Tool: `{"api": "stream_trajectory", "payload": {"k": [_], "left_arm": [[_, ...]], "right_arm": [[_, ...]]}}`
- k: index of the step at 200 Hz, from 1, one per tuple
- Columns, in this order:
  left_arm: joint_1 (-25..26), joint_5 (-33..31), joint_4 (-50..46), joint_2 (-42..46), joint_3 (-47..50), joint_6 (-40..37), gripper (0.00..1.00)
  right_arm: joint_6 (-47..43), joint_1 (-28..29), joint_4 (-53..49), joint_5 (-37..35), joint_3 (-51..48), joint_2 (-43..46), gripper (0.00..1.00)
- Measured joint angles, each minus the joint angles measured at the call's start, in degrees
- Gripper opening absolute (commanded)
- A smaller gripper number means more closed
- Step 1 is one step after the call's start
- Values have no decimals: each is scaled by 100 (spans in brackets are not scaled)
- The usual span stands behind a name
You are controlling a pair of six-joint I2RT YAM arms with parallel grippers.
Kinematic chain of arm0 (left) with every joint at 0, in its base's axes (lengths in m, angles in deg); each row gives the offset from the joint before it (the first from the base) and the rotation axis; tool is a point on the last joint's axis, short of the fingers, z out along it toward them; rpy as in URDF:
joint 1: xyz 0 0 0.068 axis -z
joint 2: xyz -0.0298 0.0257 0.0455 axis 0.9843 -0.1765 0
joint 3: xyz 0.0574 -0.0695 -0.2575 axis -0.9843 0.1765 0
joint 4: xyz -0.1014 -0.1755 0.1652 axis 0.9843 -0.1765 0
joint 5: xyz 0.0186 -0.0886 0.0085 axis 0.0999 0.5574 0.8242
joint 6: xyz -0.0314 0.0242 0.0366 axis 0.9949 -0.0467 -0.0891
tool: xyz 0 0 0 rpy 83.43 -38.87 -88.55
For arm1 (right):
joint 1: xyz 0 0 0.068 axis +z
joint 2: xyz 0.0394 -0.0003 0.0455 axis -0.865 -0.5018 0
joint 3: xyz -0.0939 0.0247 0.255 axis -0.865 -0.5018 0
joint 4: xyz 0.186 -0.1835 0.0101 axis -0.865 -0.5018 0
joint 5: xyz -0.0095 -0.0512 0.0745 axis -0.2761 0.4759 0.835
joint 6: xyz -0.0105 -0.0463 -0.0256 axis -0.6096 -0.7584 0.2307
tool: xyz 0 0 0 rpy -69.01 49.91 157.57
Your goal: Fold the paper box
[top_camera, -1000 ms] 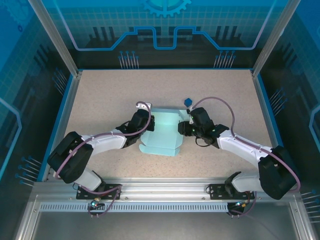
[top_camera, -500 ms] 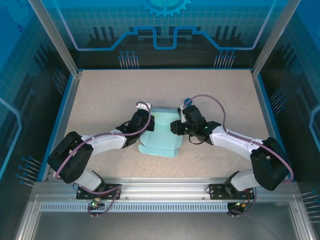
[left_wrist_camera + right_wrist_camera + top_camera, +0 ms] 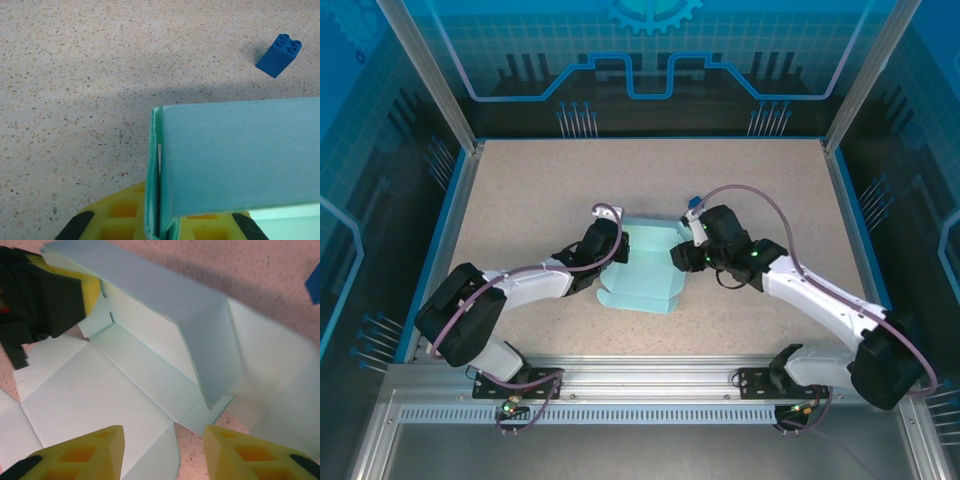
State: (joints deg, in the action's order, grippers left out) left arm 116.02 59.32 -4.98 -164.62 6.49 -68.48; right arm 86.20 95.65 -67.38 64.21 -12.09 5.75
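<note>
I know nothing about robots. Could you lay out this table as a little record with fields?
Paper box: pale blue card, partly folded, one wall raised
Left gripper: shut on one end of the raised wall
Right gripper: open, over the box's right side
Blue brick: on the table beyond the box, apart from it

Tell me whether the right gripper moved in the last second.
Yes: the right gripper went left past the brick, then backed right again.

small blue brick (image 3: 278, 55), speckled beige tabletop (image 3: 75, 75)
</note>
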Motion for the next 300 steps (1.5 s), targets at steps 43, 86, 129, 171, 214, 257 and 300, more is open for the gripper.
{"api": "stream_trajectory", "payload": {"k": [43,86,129,171,214,257,300], "left_arm": [[-2,28,-125,2,-39,9,0],[-7,125,-216,57,-39,114,0],[-13,208,-295,197,-105,146,0],[-13,289,-297,210,-114,149,0],[-20,306,-299,210,-114,149,0],[-17,352,-299,210,-114,149,0],[-20,365,-299,210,-120,149,0]], "right_arm": [[-570,-828,-706,195,151,870,46],[-584,-2192,-581,612,-352,1014,37],[-625,-2192,-127,1351,-914,249,37],[-741,-2015,463,1961,-931,-221,39],[-940,-1886,748,2435,-922,-352,48],[-1062,-1738,909,2736,-802,-367,50],[-1287,-1663,949,2879,-549,-599,40]]}}
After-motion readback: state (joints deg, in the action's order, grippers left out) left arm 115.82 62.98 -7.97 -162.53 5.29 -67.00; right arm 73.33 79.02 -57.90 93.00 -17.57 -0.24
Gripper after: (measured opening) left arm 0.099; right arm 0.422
